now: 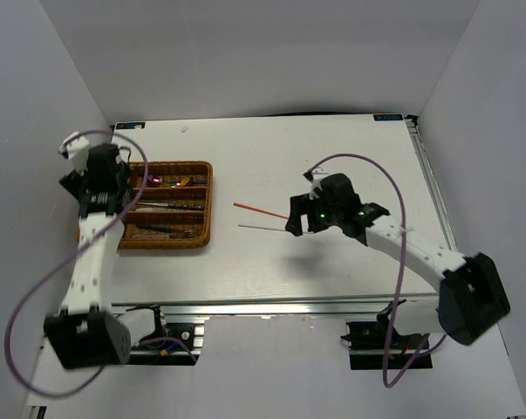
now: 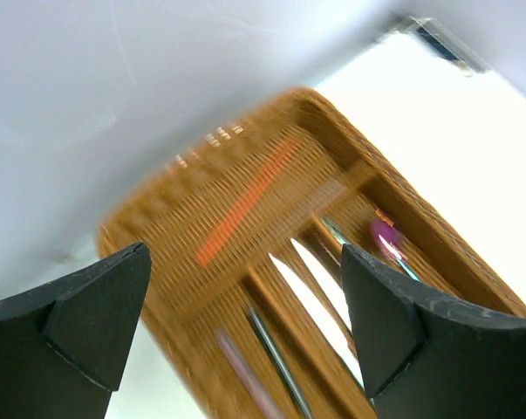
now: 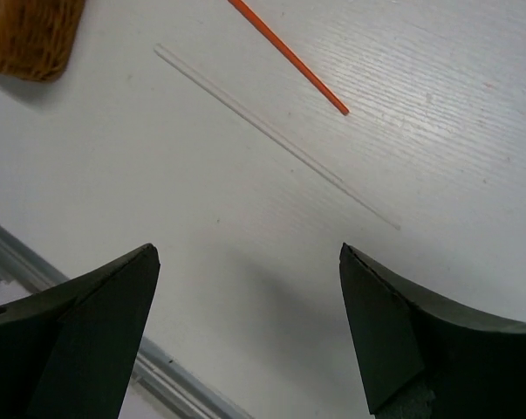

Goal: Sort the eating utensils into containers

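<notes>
The brown wicker tray [image 1: 204,202] lies at the left of the table and holds several utensils [image 1: 171,206] in its slots. In the left wrist view the tray [image 2: 167,288] shows a red chopstick [image 2: 245,202] in the long crosswise section and knives [image 2: 310,297] in the slots. My left gripper [image 2: 245,332] hovers open and empty above the tray. A red chopstick [image 1: 259,209] and a silver chopstick [image 1: 263,228] lie on the table right of the tray. My right gripper [image 3: 245,336] is open and empty above the table, near the red chopstick [image 3: 289,57] and the silver chopstick [image 3: 276,135].
White walls enclose the table on three sides. The table's metal front rail [image 1: 271,305] runs along the near edge. A corner of the tray [image 3: 27,35] shows at the top left of the right wrist view.
</notes>
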`<action>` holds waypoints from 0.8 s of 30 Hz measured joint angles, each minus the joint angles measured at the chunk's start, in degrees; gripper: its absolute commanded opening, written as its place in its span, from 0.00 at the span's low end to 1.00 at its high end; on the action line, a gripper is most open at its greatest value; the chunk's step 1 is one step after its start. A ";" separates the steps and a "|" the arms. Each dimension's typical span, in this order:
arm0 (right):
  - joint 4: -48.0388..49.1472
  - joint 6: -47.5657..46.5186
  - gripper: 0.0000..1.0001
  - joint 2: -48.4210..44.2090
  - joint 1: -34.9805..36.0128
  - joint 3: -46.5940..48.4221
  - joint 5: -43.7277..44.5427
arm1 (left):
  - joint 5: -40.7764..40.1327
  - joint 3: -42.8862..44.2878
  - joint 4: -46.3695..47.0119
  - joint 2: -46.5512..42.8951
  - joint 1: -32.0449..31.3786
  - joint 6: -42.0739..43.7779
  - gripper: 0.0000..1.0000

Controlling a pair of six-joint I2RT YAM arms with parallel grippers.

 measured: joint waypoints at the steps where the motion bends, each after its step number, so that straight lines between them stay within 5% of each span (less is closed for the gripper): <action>1: -0.39 -1.27 0.87 2.97 0.85 1.40 1.18 | 2.54 -3.06 0.26 -5.27 0.00 -1.25 0.98; 6: -2.27 -9.77 0.84 17.99 5.81 10.10 2.51 | 15.39 -21.24 -0.33 -29.92 -0.04 -2.14 0.98; 10: -4.72 -17.66 0.83 28.61 8.50 18.53 3.41 | 18.88 -27.61 -1.75 -38.84 -0.39 -2.45 0.98; 18: -10.95 -29.29 0.78 44.41 9.81 35.52 2.78 | 20.52 -28.55 -0.39 -41.53 -2.97 -3.04 0.98; 24: -14.12 -34.58 0.74 48.89 11.58 39.54 0.98 | 20.90 -28.55 -0.46 -38.77 -3.06 -3.02 0.98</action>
